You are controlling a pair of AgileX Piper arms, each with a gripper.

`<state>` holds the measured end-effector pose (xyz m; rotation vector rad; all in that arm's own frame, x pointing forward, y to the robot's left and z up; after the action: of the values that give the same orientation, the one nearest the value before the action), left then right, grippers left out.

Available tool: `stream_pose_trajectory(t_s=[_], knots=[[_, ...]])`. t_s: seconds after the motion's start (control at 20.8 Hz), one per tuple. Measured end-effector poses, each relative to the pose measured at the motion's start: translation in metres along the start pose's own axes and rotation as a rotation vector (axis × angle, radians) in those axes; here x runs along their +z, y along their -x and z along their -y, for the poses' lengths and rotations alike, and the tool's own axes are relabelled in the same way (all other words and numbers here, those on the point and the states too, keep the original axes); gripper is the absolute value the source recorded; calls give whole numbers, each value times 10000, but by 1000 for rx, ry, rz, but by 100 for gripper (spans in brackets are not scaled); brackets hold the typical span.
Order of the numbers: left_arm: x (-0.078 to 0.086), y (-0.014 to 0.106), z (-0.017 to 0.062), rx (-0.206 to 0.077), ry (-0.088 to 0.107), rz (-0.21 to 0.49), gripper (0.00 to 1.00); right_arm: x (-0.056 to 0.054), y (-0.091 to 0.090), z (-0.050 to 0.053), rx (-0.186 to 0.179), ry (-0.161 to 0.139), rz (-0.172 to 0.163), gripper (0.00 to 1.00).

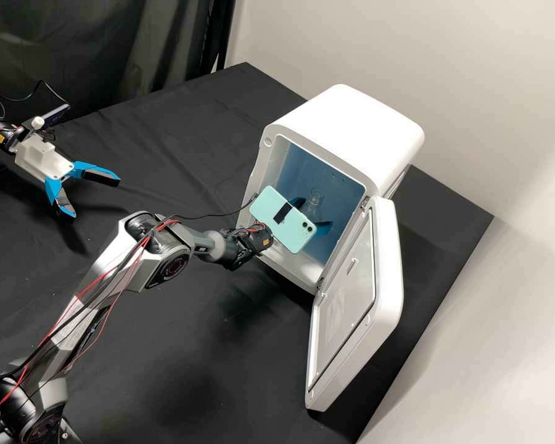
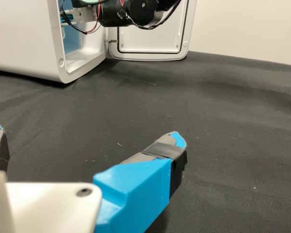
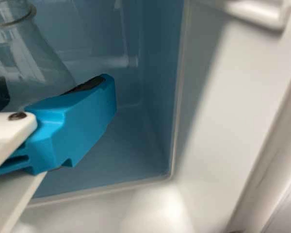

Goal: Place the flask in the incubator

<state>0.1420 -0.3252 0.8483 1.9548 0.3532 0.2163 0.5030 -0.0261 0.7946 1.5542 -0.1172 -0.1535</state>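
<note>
High cam's off the arms, looking fwd & down over the bench (image 1: 228, 370). My L wrist cam sits low, facing the incubator (image 2: 24, 43) from well back. R wrist cam's at the mouth of its blue chamber, v. close. All 3 share the incubator.

In the high view a mint-green phone (image 1: 283, 219) covers most of the right gripper (image 1: 312, 214) inside the incubator (image 1: 351, 129). It also covers the lower part of the flask (image 1: 316, 198), of which the neck and shoulder are seen. Whether the gripper grips the flask or just stands around it, I cannot tell. In the right wrist view the flask is blurred and cut by the picture's edge. In the left wrist view the incubator's top is cut off.
</note>
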Motion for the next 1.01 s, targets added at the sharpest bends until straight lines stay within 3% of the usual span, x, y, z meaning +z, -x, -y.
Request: stream_pose_trajectory(t_s=[0.38, 0.67, 1.01], knots=[[-11, -11, -17, 5, -5, 0, 100, 75, -63, 88, -4, 27, 24, 0], [-15, -9, -18, 6, -4, -3, 100, 159, -79, 204, -36, 34, 57, 0], [-28, -3, -21, 9, -2, -10, 100, 119, -79, 259, -37, 58, 45, 0]])
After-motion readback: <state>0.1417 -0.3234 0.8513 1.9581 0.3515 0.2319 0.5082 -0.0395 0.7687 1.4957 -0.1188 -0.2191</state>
